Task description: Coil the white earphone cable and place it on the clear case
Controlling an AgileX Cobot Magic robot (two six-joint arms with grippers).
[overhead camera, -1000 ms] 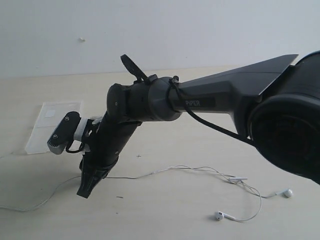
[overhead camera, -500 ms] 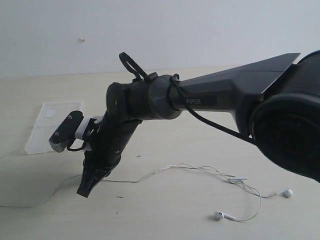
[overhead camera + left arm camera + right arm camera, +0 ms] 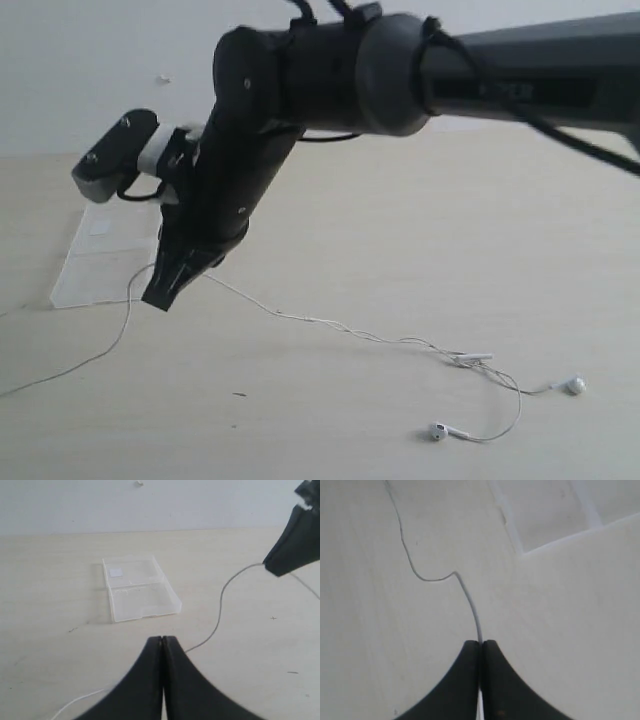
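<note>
**Item: white earphone cable (image 3: 471,605), pinched partway along in my right gripper (image 3: 481,644), jaws closed on it above the table (image 3: 420,230).**
One run sloped down to the earbuds (image 3: 575,385), which lay well apart from me. The other drooped to the table beside the clear case (image 3: 140,587), which lay flat near my jaws. My left gripper (image 3: 162,640) was shut and empty. Judgement: gather short, even loops under light tension, draw the earbuds in without snagging, and keep the coil small enough for the case.
</note>
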